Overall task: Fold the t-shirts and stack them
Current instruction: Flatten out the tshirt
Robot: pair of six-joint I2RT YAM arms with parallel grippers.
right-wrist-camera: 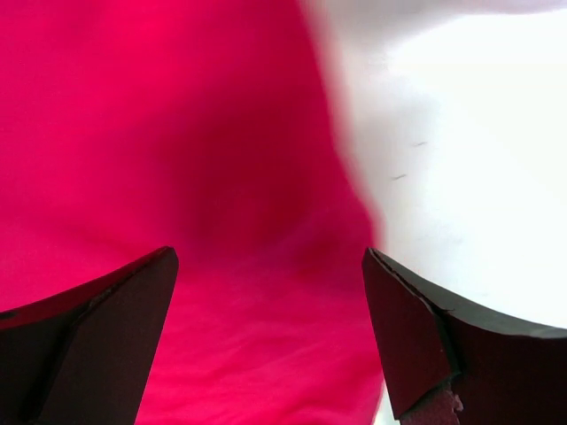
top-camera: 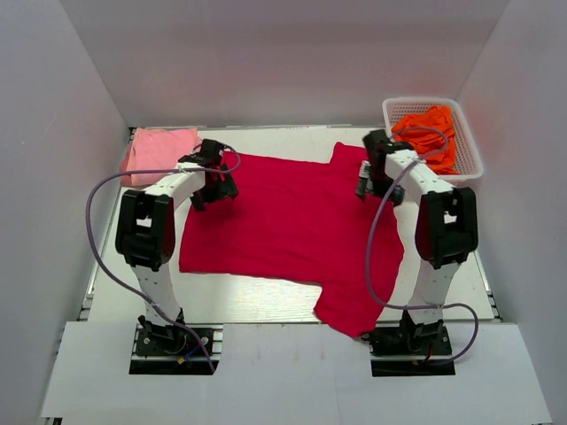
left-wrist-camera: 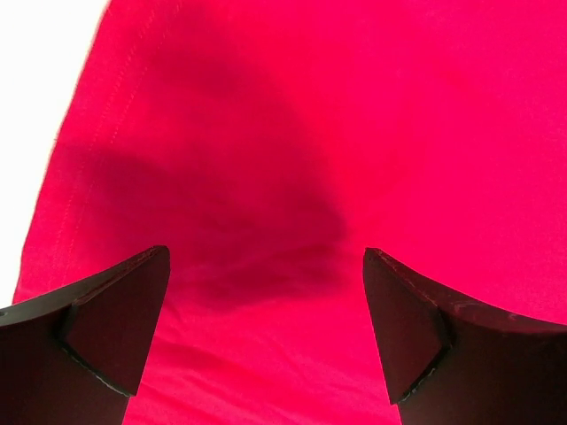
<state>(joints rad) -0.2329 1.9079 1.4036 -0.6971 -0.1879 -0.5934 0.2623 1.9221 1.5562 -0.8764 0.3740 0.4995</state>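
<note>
Both sets of jaws are seen apart and empty: the left gripper (left-wrist-camera: 266,266) at 10 o'clock and the right gripper (right-wrist-camera: 270,266) at 2 o'clock over the crimson t-shirt (top-camera: 283,221), spread flat at centre. Its far corners should be pinched level, so a straight fold is made.

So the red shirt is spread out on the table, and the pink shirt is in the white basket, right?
Not quite. The red shirt is spread out on the table, but the basket holds orange shirts. The pink shirt lies on the table at the far left, as the top view shows.
</note>
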